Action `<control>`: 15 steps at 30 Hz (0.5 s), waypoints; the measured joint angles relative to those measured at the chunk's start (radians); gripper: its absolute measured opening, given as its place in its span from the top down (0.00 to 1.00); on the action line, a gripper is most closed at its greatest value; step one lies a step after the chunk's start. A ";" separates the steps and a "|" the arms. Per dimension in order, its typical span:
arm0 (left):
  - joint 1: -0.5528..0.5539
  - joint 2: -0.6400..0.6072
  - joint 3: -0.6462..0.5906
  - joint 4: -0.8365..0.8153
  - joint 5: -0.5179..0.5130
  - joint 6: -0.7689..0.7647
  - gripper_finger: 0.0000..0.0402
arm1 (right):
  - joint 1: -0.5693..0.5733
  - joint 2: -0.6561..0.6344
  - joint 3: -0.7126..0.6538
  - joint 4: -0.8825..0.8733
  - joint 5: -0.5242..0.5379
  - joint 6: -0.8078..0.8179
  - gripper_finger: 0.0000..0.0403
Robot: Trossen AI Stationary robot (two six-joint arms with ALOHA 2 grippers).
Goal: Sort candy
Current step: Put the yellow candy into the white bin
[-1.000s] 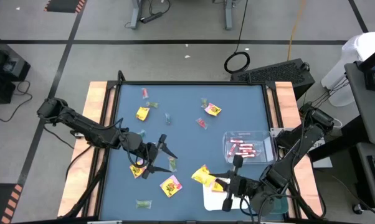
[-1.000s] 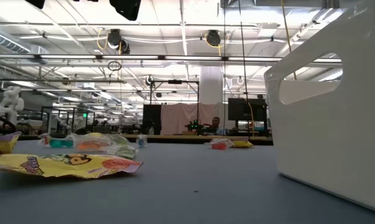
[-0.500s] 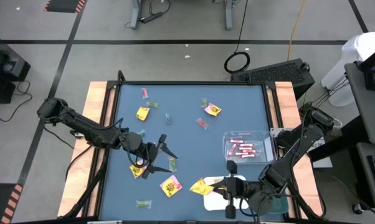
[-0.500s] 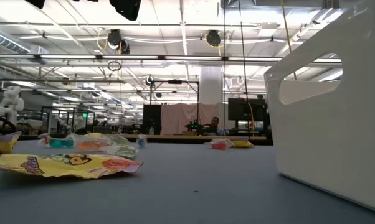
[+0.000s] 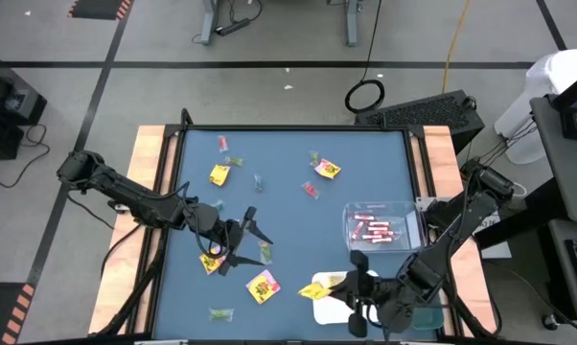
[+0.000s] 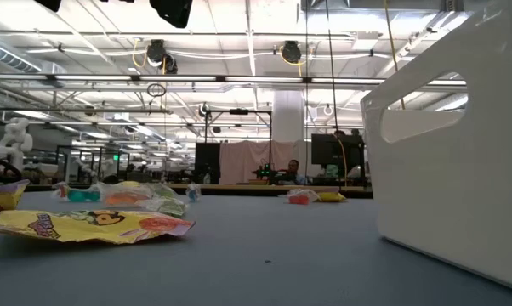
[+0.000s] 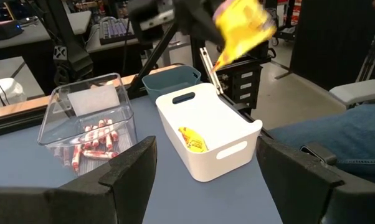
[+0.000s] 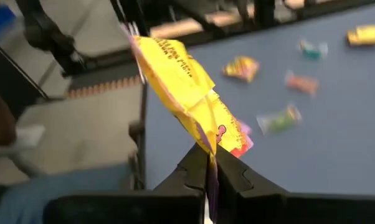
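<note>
The right hand point(image 8: 210, 163) pinches a crinkled yellow square candy packet point(image 8: 187, 93) above the white plastic bin point(image 7: 206, 127), beside a clear plastic tray of pink-red sticks point(image 7: 91, 124). The left hand point(image 5: 239, 244) hovers open over the blue worktop point(image 5: 279, 153) among scattered sweets.

Grey floor point(image 5: 97, 57) with dark tape lines; cable coil point(image 5: 365, 95) behind table. Hall ceiling: trusses, strip lights point(image 6: 239, 38).
</note>
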 joint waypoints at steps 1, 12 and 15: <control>0.000 0.000 0.000 0.000 0.000 0.000 0.31 | 0.001 0.000 0.000 -0.041 -0.006 0.028 1.00; 0.000 0.000 0.000 0.000 -0.001 0.000 0.31 | 0.003 0.001 0.000 -0.311 -0.271 0.374 1.00; 0.000 0.000 0.000 0.000 -0.001 -0.001 0.31 | 0.011 0.001 0.000 -0.353 -0.306 0.441 1.00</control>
